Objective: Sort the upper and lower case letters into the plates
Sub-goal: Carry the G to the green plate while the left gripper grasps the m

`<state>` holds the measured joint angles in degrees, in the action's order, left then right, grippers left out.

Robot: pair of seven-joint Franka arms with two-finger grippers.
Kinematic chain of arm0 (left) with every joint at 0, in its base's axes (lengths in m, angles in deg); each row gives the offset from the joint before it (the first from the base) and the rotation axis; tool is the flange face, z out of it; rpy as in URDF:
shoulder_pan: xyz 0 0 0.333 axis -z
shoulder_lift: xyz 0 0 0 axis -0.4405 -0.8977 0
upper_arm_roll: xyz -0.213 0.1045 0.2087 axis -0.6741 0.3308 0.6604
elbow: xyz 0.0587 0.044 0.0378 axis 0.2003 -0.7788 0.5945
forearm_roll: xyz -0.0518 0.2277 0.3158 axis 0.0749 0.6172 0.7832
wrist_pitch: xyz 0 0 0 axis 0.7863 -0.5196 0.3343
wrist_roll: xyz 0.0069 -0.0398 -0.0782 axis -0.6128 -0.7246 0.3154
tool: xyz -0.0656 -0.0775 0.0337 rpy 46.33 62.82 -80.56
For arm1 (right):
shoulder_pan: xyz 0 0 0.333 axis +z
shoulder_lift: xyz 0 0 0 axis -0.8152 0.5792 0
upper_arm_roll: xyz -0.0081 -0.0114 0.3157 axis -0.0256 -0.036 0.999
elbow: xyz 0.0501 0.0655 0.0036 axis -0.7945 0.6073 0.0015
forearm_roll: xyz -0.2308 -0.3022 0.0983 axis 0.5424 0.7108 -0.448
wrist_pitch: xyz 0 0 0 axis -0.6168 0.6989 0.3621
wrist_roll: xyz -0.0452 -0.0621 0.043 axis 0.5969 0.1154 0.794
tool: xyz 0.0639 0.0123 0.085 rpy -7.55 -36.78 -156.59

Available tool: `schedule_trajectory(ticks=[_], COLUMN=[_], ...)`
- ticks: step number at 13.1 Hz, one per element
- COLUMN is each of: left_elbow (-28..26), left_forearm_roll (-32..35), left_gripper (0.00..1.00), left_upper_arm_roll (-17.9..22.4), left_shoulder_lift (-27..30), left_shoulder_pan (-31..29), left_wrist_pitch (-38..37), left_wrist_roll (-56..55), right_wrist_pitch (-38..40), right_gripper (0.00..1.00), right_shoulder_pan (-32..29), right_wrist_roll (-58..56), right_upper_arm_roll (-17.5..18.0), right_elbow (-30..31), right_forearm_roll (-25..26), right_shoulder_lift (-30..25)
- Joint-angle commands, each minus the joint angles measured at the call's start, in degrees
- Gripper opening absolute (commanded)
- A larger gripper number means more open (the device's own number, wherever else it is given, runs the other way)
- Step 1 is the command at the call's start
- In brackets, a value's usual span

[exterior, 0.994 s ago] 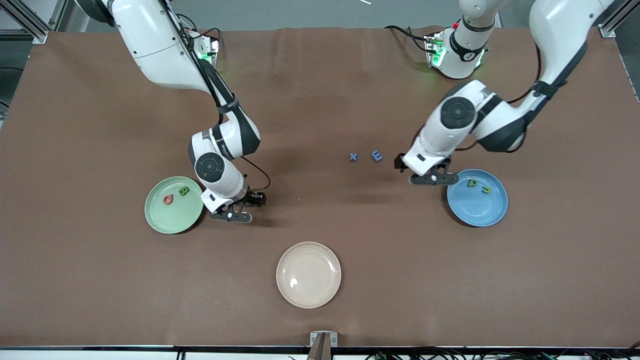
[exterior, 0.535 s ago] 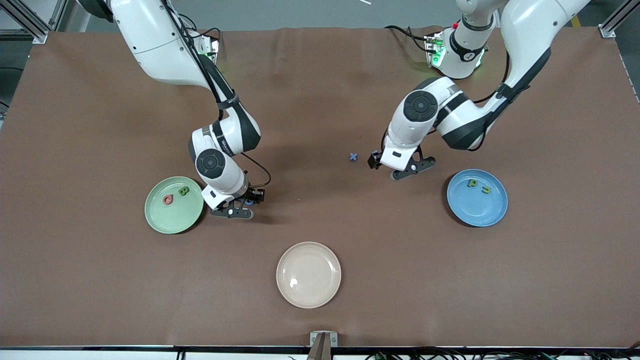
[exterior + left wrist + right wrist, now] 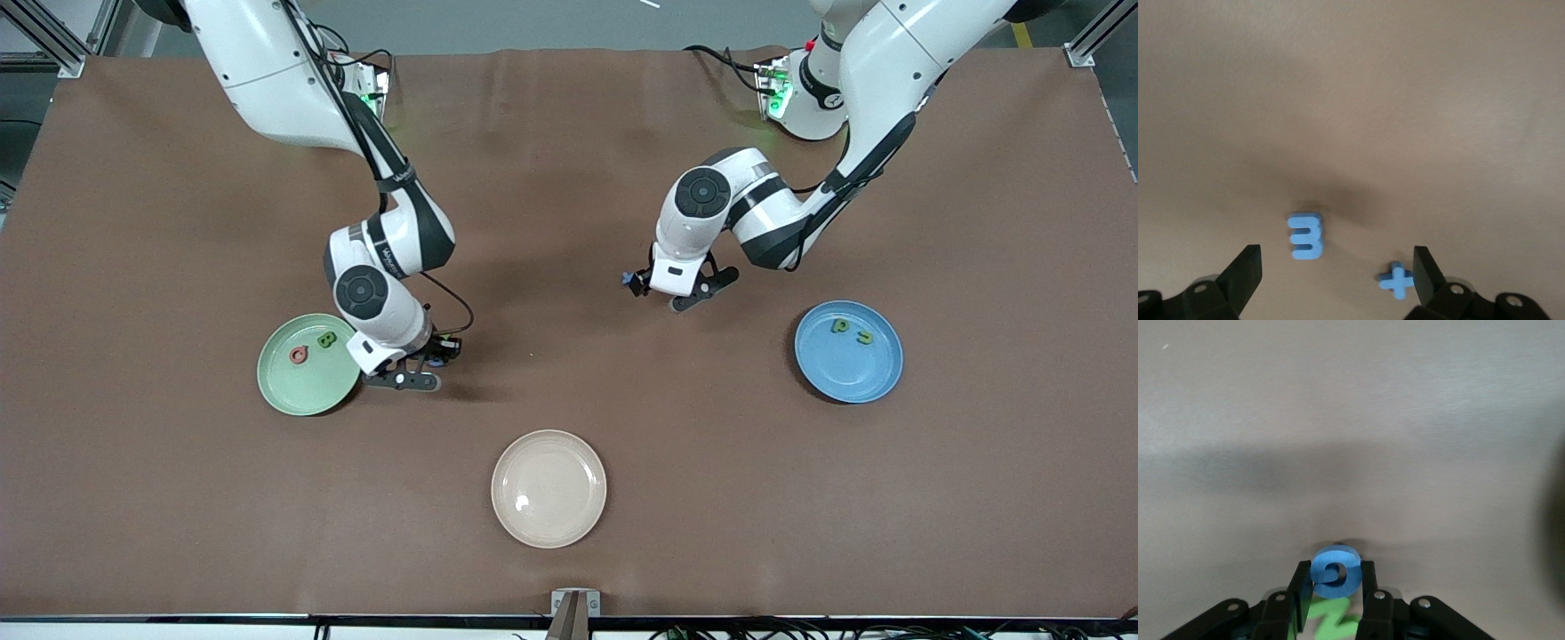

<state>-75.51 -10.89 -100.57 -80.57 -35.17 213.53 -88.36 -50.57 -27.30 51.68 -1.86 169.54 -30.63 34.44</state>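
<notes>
My right gripper [image 3: 427,363] is low over the table beside the light green plate [image 3: 293,391]. In the right wrist view it [image 3: 1333,579] is shut on a round blue letter [image 3: 1333,571], with a green letter [image 3: 1335,620] lying just under it. The green plate holds a pink-red letter [image 3: 299,355] and a green letter [image 3: 327,339]. My left gripper [image 3: 665,289] is open over the middle of the table. In the left wrist view it [image 3: 1336,277] straddles a blue E [image 3: 1305,235] and a blue x [image 3: 1397,280]. The blue plate [image 3: 845,378] holds two green letters [image 3: 839,325].
A cream plate [image 3: 548,511] lies near the table's front edge, nearer to the front camera than both grippers. The brown table cloth [image 3: 800,498] covers the whole table.
My left arm has swung from the blue plate's edge toward the middle and now covers the blue E. My right gripper has shifted slightly toward the green plate.
</notes>
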Motion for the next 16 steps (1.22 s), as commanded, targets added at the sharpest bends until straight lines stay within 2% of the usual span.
schedule_trajectory(ticks=[1,3,6,8,11,13,16], left_elbow=[-2.75,-3.72,-4.25,-4.95,-4.87,-4.61,-4.6], left_forearm_roll=[-0.04,-0.04,-0.04,-0.04,-0.04,-0.04,-0.04], left_gripper=[1.0,1.0,1.0,0.91,0.66,0.63,0.62], left_upper_arm_roll=[1.55,3.22,8.66,10.43,10.52,10.52,10.78], left_shoulder_lift=[0.7,0.7,0.7,0.79,0.87,1.05,1.14], left_shoulder_pan=[0.94,2.69,8.74,10.17,10.08,9.82,9.64], left_wrist_pitch=[2.05,3.63,6.35,7.5,7.59,7.94,9.52], left_wrist_roll=[-0.77,-1.64,-4.11,-4.98,-5.25,-5.25,-5.25], right_wrist_pitch=[10.3,13.06,13.77,12.02,4.05,1.03,1.02], right_gripper=[0.0,0.0,0.0,0.0,0.0,0.0,0.01], right_shoulder_pan=[-5.58,-10.49,-16.3,-18.33,-18.43,-18.43,-18.34], right_wrist_roll=[-6.24,-13.71,-23.65,-25.78,-25.79,-25.79,-25.7], right_upper_arm_roll=[0.6,0.51,0.43,0.34,0.34,0.34,0.34], right_elbow=[-0.48,-0.23,0.47,0.56,3.89,5.22,5.48], right_forearm_roll=[-1.16,-1.16,-1.08,-0.64,-0.55,-0.55,-0.64], right_shoulder_lift=[-6.76,-8.96,-9.32,-8.79,-6.08,-4.32,-3.43])
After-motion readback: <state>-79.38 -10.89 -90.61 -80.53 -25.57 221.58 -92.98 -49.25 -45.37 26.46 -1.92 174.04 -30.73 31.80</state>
